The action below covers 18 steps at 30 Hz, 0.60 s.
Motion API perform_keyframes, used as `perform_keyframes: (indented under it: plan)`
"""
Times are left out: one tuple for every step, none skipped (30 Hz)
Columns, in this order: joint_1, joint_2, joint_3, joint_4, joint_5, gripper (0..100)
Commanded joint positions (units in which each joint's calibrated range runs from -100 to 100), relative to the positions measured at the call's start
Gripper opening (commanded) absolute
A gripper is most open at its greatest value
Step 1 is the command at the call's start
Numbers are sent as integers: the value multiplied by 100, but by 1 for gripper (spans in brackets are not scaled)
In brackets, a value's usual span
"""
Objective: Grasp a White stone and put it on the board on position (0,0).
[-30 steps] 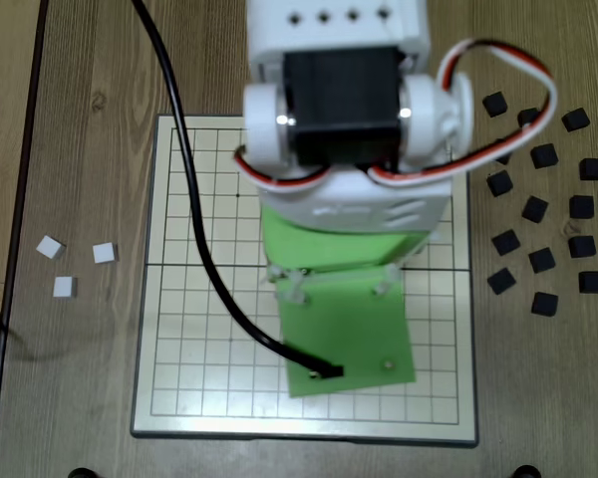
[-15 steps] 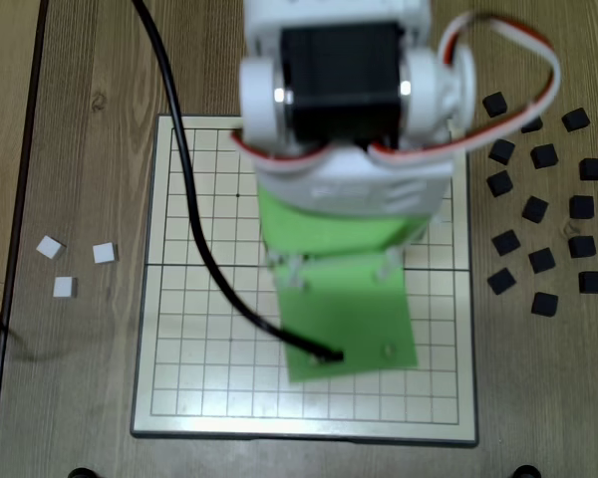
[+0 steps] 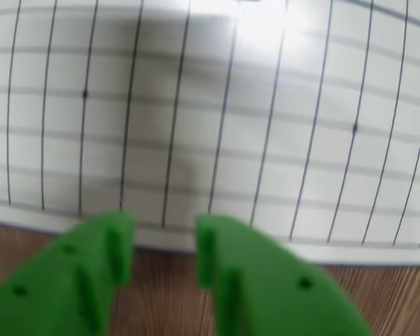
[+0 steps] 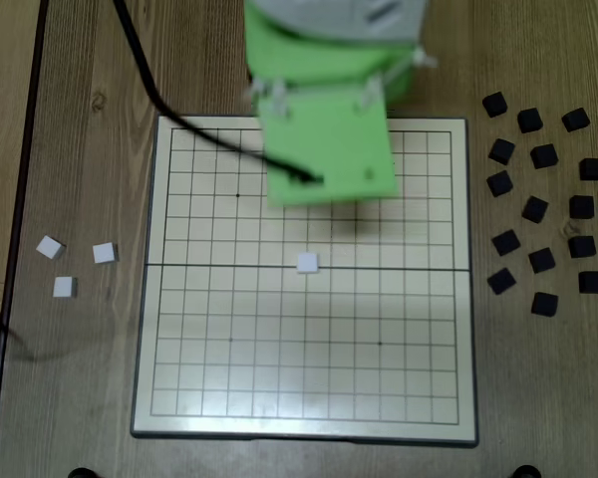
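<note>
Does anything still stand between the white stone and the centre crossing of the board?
Nothing visible does. In the fixed view the white stone already lies on the middle seam at the centre of the board, apart from the arm. In the wrist view the gripper is open and empty.

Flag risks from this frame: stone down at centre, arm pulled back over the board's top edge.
1. The black cable drapes across the board; any sweep could drag it toward the stone and nudge it off centre.
2. The wrist view is blurred and shows only grid, not the stone, so placement cannot be checked there.
3. The green fingers sit apart and empty over the board's edge; dropping low could clip the rim.
</note>
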Motion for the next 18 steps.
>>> perform_keyframes:
  plan:
    - [78, -1439, 728, -64, -24, 6]
    - [88, -1667, 951, -89, -29, 6]
    - [88, -1888, 1183, -131, -34, 6]
    - [88, -2108, 1414, -155, -39, 6]
    - [88, -2337, 1666, -197, -54, 6]
    - [97, -2592, 1946, -246, -54, 6]
    - [106, -2753, 2129, -271, -54, 6]
    - [115, -2948, 2361, -304, -54, 6]
    - [115, -3134, 2574, -346, -59, 6]
    - [124, -3312, 2796, -395, -59, 6]
    - [124, -3473, 3009, -445, -59, 6]
    - [124, -3651, 3221, -503, -59, 6]
    - [124, -3821, 3424, -561, -68, 6]
    - [115, -3982, 3617, -610, -83, 6]
    - [106, -4143, 3801, -651, -98, 6]
    - [106, -4296, 3975, -676, -107, 6]
    - [97, -4457, 4139, -701, -112, 6]
    - [97, -4609, 4313, -709, -117, 6]
